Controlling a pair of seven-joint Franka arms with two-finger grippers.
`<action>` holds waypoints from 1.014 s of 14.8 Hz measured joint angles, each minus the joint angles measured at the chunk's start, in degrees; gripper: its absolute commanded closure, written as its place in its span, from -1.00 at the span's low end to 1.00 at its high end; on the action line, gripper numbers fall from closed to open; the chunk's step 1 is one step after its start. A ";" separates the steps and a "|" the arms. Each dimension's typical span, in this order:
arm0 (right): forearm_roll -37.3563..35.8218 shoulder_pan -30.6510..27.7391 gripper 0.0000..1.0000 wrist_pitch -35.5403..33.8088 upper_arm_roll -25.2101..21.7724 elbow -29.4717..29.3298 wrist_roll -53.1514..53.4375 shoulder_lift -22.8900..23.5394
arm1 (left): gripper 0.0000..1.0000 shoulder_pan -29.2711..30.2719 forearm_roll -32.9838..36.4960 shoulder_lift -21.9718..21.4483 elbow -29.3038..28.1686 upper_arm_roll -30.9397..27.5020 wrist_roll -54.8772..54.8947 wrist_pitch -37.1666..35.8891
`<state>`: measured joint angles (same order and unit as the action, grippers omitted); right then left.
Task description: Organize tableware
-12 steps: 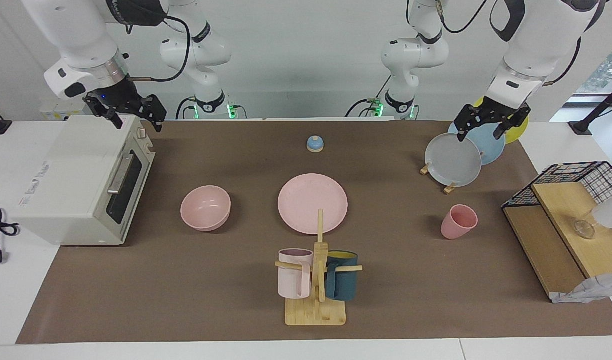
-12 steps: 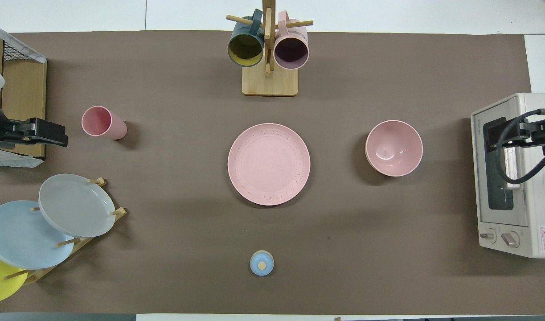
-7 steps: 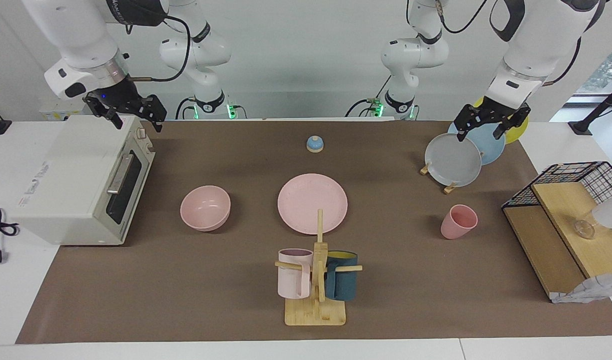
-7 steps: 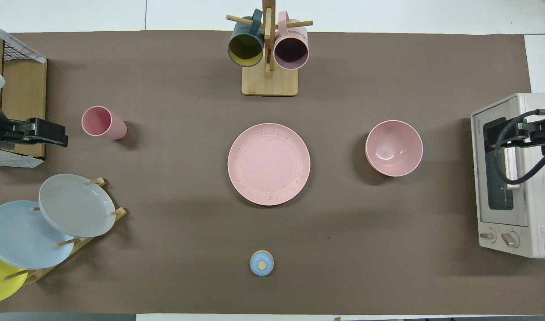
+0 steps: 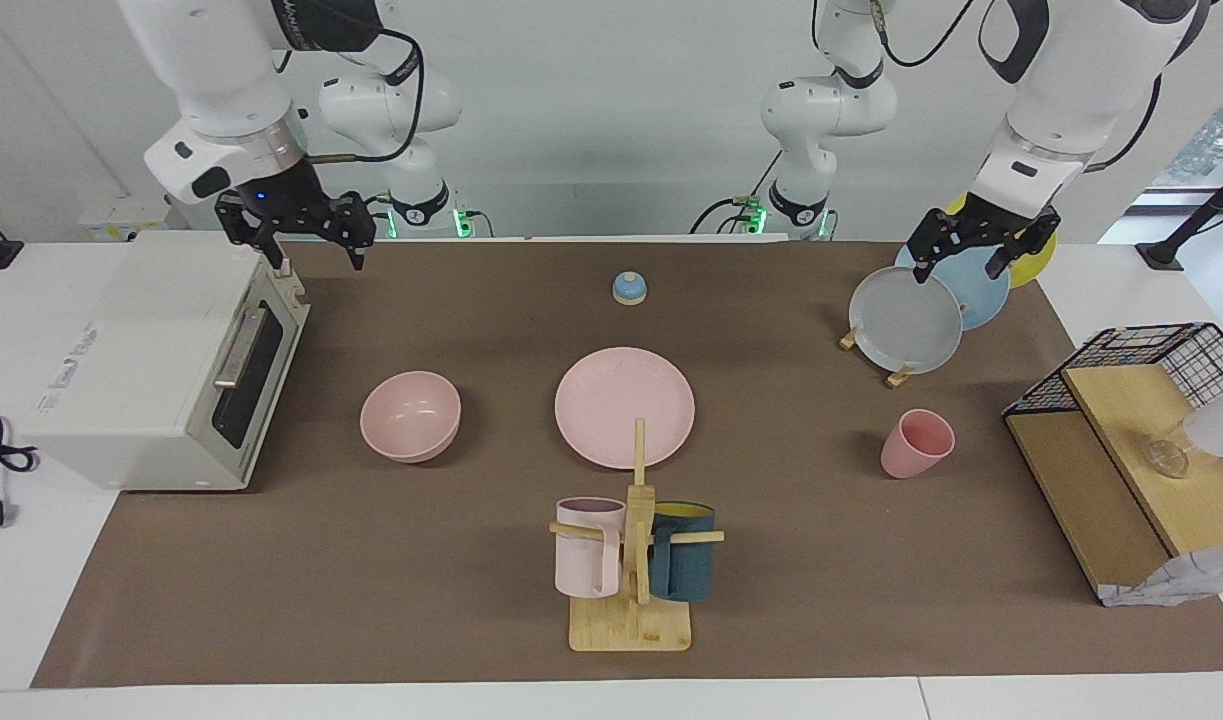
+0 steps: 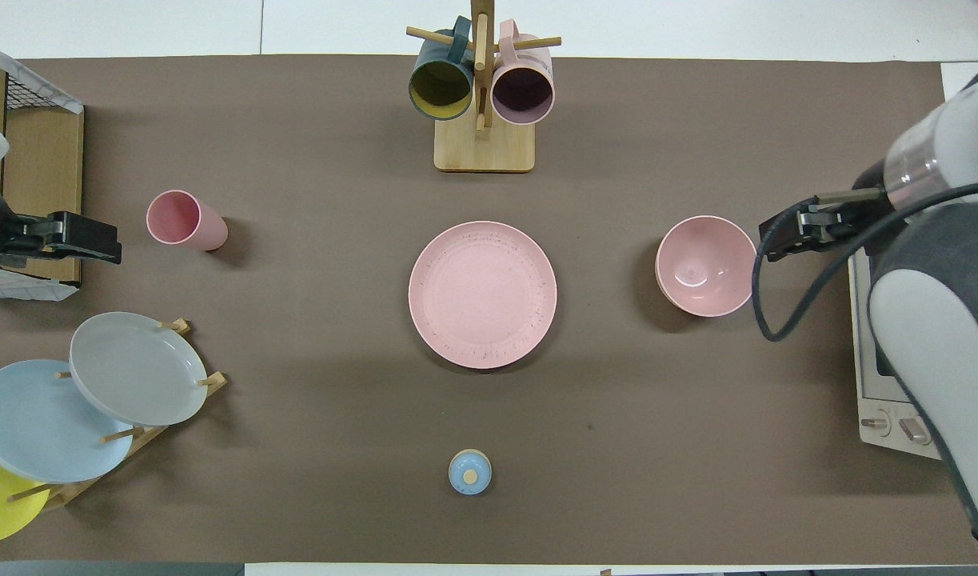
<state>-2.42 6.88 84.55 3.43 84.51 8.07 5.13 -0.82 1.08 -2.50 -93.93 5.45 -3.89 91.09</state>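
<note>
Toward the right arm's end of the tabletop [image 5: 821, 600], the bowl [image 5: 410, 415] sits below the raised, spread right hand [image 5: 297, 228].

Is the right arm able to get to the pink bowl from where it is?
Probably yes. The right tool hangs open and empty high above the mat near the bowl, and the pink bowl sits alone on bare mat beside the oven, with nothing standing between them.

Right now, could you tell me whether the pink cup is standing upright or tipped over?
Upright. The pink cup stands on its narrow base with its open mouth facing up, and the overhead view looks into its mouth.
</note>
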 measured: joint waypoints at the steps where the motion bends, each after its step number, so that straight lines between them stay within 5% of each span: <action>1: -0.03 -0.02 -1.00 0.86 1.47 -1.22 1.19 2.14 | -1.00 0.00 0.00 0.00 0.00 0.00 0.00 0.03; 7: -8.59 1.23 -1.00 17.53 17.49 -0.35 22.43 14.99 | -1.00 0.05 -0.61 0.06 0.00 -0.01 -0.19 1.12; 15: -10.42 -3.35 -1.00 25.60 12.88 10.42 13.12 15.74 | -1.00 0.39 -0.94 3.39 -0.17 -0.05 -0.33 5.84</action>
<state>-12.85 3.53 110.15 16.31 94.92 21.18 20.86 -0.42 0.13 0.89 -94.10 5.40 -4.22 96.93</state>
